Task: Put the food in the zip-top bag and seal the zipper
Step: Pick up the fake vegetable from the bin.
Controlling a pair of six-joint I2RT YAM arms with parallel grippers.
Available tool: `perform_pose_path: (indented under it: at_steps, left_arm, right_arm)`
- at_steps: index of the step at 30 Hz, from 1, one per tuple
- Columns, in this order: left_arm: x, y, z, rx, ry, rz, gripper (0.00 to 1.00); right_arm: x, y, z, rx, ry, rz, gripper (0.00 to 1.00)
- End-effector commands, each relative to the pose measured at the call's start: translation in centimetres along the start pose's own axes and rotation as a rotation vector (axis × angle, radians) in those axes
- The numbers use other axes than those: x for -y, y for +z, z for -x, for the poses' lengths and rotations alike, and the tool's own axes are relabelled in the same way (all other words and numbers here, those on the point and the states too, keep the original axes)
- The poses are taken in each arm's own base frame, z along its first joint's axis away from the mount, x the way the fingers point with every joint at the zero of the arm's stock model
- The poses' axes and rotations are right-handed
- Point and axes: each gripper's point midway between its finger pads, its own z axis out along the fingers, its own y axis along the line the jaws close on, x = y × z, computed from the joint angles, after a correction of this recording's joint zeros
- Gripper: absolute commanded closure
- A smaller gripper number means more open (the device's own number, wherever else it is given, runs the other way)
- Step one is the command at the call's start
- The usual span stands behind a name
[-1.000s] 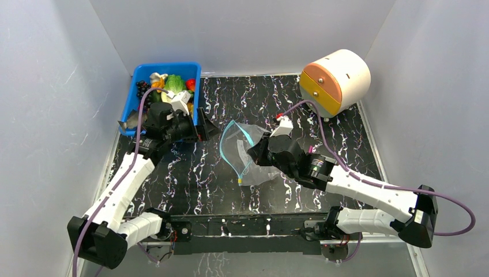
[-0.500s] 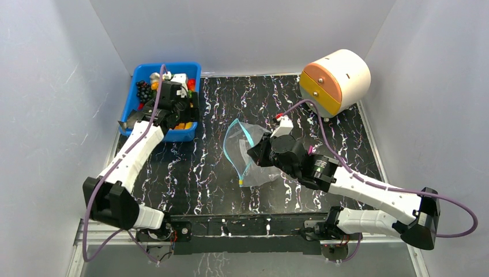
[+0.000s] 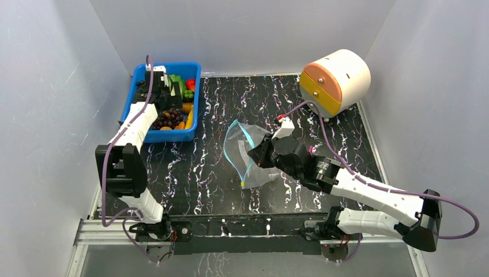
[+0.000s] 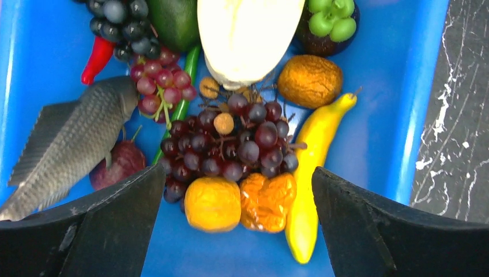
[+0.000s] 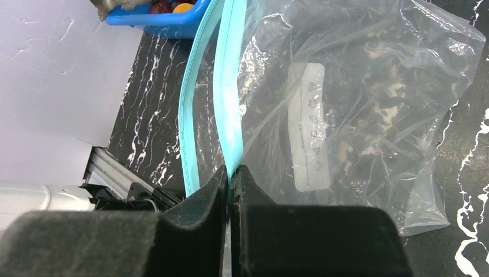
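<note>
I have the left gripper point(image 4: 236, 173) hanging over the blue bin point(image 4: 403, 86) at the far left corner of the desk point(image 3: 202, 173), its fingers spread wide and holding nothing. Through the left wrist camera, the dark purple grape bunch point(image 4: 230, 144) sits right between the two fingers and below them. The pale lettuce head point(image 4: 248, 34) lies just beyond the bunch, touching its far edge. On the near side of the grapes, a round orange piece point(image 4: 212, 203) and a crinkled orange piece point(image 4: 267, 199) rest side by side against the bunch. A yellow banana point(image 4: 314, 173) lies along their right, and a brown walnut point(image 4: 310, 81) sits above it near the lettuce. A grey fish point(image 4: 69, 144) fills the left of the bin, with a smaller bunch of red grapes point(image 4: 161, 86) beside its head. All the food I can see is in that bin. The right gripper point(image 5: 230, 176) is pressed together on the zipper point(image 5: 228, 86), pinching one teal-blue strip of the mouth. The zip-top bag point(image 5: 357, 104) hangs from the right gripper over the middle of the desk, well apart from the bin. From the top camera the teal rim bows out in a loop, so the mouth gapes toward the left. A white drum-shaped drawer unit point(image 3: 334, 78) with an orange and yellow front stands at the far right corner.
</note>
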Motion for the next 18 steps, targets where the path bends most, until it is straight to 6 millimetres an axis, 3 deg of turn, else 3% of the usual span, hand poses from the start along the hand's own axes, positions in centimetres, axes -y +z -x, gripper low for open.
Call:
perform_pose_path:
  at_steps: [1,9,16,18]
  left_arm:
    - [0.0,1.5,3.9,0.101,0.009,-0.017,0.02]
    - [0.1,7.2,6.5,0.13,0.031,-0.015,0.03]
    - [0.7,12.1,5.8,0.057,0.075,-0.032,0.02]
    - [0.6,12.5,5.7,0.046,0.07,-0.024,0.01]
  right_arm:
    - [-1.6,0.1,1.9,0.058,0.03,0.046,1.0]
    - [-2.0,0.7,2.1,0.051,0.024,0.035,1.0]
    - [-1.8,1.3,2.2,0.054,0.012,0.009,1.0]
    - [-1.9,1.5,2.3,0.056,0.009,0.006,1.0]
